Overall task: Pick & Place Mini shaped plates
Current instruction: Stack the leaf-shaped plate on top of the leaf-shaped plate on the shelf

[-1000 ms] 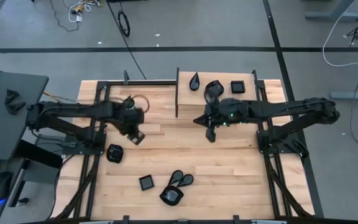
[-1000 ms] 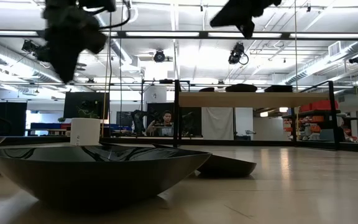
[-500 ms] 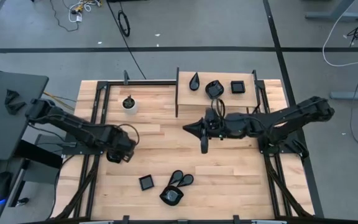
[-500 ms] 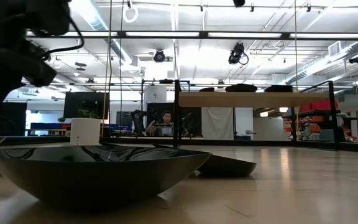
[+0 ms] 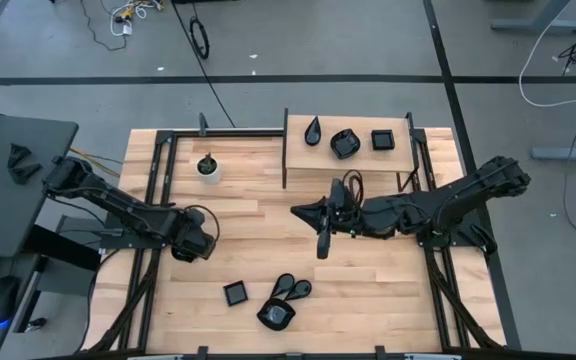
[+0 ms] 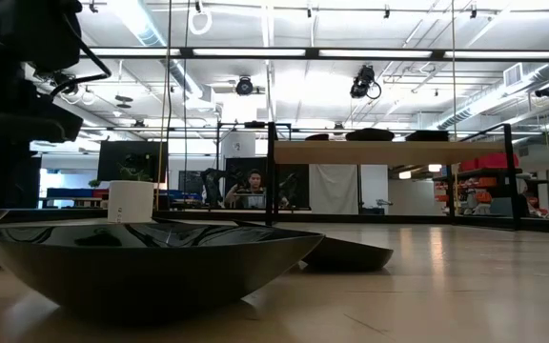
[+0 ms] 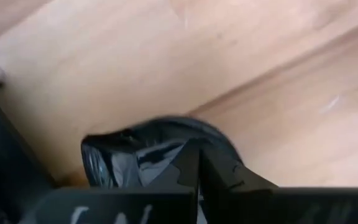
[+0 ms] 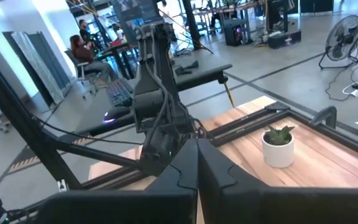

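Wooden table (image 5: 368,280), both arms over it. Since a second ago the left arm has moved down a little on the table's left side; the left gripper (image 5: 190,246) now sits low, fingers pressed together on the rim of a rounded mini plate (image 7: 160,155). Judgement: the pick is just made, lift next.

The right gripper (image 5: 320,243), fingers together and empty, has drifted toward mid-table.

Three plates (image 5: 345,141) rest at the far edge, four (image 5: 278,300) near the front. White plant pot (image 5: 207,168) untouched.

No legible writing.
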{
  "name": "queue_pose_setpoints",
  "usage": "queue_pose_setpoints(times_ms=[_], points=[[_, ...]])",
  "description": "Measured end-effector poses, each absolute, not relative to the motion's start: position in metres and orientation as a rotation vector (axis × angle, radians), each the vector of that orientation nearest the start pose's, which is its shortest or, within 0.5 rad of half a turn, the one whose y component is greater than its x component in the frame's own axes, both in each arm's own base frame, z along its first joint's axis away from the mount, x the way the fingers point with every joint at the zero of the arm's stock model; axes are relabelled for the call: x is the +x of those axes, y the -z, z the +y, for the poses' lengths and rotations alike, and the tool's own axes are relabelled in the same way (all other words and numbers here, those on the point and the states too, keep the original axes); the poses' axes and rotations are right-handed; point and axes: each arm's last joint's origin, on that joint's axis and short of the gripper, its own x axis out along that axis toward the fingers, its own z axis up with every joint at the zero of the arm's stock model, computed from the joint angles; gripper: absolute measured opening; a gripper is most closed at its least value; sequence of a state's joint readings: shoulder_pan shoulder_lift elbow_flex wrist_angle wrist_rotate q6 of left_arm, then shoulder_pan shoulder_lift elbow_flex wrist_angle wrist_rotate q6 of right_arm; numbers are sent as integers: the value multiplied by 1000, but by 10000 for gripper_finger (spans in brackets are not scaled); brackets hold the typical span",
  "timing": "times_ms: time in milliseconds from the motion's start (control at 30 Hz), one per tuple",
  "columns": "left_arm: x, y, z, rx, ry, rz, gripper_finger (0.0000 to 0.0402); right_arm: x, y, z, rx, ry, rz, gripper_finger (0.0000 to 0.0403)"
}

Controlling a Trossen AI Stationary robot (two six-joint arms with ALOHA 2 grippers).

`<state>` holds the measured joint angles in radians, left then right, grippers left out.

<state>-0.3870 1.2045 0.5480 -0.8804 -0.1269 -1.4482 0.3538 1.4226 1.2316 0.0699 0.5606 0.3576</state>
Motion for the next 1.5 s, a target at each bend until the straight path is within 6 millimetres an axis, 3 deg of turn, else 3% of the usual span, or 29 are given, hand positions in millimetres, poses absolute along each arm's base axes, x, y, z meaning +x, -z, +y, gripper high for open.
queue_pose_setpoints(times_ms=[333, 667, 933, 1100, 1200, 1333, 1500], points=[[148, -151, -56, -773, -860, 1303, 4, 309, -365, 105, 301, 201, 75, 1], [153, -138, -59, -744, -905, 1366, 3, 309, -365, 106, 299, 201, 75, 2], [181, -139, -68, -770, -709, 1105, 5, 309, -365, 106, 302, 200, 74, 2], [215, -155, -76, -728, -499, 729, 3, 309, -365, 106, 303, 200, 74, 2], [229, -171, -78, -676, -402, 609, 7, 309, -365, 106, 305, 200, 74, 2], [239, -196, -82, -661, -367, 642, 3, 307, -365, 109, 303, 190, 79, 2], [235, -219, -87, -596, -360, 851, 10, 304, -357, 113, 426, 201, 146, 1]])
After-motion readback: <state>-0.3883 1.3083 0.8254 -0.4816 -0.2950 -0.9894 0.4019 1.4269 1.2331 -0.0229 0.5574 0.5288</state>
